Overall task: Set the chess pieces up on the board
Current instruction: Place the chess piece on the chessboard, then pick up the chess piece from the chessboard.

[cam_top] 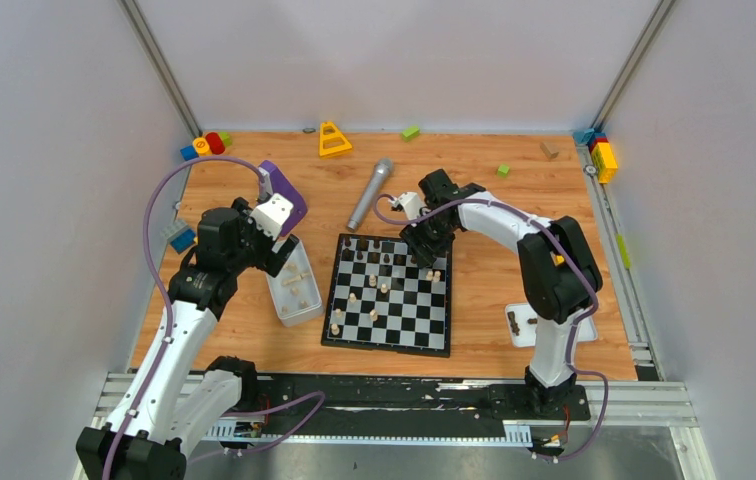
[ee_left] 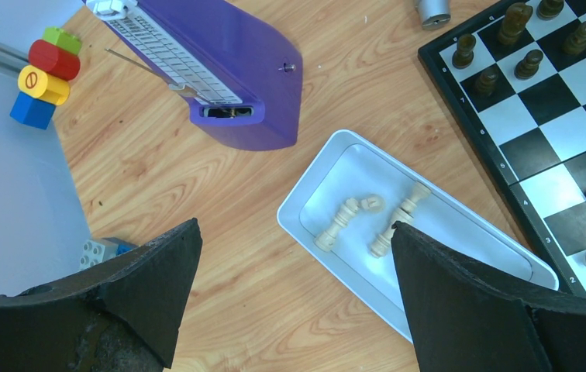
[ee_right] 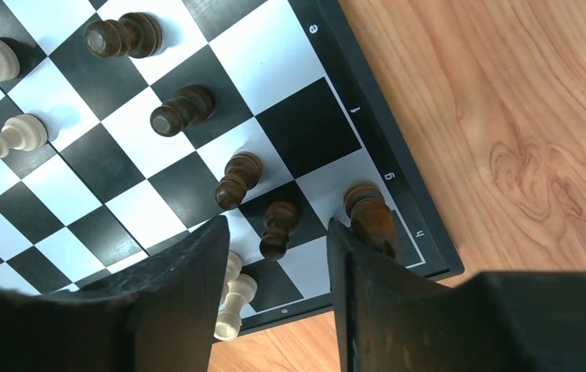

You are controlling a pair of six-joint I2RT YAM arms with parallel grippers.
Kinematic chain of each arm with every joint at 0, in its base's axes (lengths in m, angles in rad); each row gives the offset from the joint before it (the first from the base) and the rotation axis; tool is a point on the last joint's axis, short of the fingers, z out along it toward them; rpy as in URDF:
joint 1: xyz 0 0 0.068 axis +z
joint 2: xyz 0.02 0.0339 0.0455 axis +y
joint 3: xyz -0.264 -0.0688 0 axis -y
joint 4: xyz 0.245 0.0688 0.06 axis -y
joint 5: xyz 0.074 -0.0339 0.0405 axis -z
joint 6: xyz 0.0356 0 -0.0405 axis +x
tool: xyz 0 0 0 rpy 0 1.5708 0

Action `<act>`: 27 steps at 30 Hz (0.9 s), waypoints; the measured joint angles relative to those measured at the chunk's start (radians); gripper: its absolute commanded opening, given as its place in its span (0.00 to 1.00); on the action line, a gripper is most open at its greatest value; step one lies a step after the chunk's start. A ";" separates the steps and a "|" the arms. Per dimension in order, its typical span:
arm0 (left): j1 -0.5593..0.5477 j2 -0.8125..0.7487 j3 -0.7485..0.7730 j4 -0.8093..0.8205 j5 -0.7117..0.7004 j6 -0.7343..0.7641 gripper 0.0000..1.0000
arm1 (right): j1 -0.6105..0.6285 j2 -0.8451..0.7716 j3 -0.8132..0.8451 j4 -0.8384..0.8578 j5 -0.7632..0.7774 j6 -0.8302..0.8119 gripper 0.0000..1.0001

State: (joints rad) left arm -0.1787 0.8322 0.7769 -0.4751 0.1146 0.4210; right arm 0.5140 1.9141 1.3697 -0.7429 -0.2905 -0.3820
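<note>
The chessboard lies mid-table with dark pieces along its far rows and several white pieces scattered nearer. My right gripper hovers open over the board's far right corner. In the right wrist view a dark pawn shows in the gap of that gripper, untouched, and a dark knight stands behind the right finger. My left gripper is open above bare wood beside the white tray, where several white pieces lie on their sides.
A purple device and a grey microphone lie beyond the board. A small tray with dark pieces sits at the right. Toy blocks and a yellow triangle line the back edge. A white pawn stands by my right gripper's left finger.
</note>
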 measured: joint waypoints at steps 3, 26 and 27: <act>0.000 0.000 0.000 0.000 0.000 0.000 1.00 | 0.000 -0.009 0.000 0.000 0.002 0.004 0.53; 0.000 0.000 0.000 0.000 0.000 0.000 1.00 | 0.010 -0.150 -0.105 -0.024 -0.053 -0.017 0.50; 0.000 0.000 0.000 0.000 0.000 0.000 1.00 | 0.014 -0.143 -0.106 -0.024 -0.053 -0.019 0.48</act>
State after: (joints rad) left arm -0.1787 0.8322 0.7769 -0.4751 0.1143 0.4210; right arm 0.5278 1.7710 1.2640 -0.7673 -0.3435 -0.4011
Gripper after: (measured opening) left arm 0.998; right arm 0.507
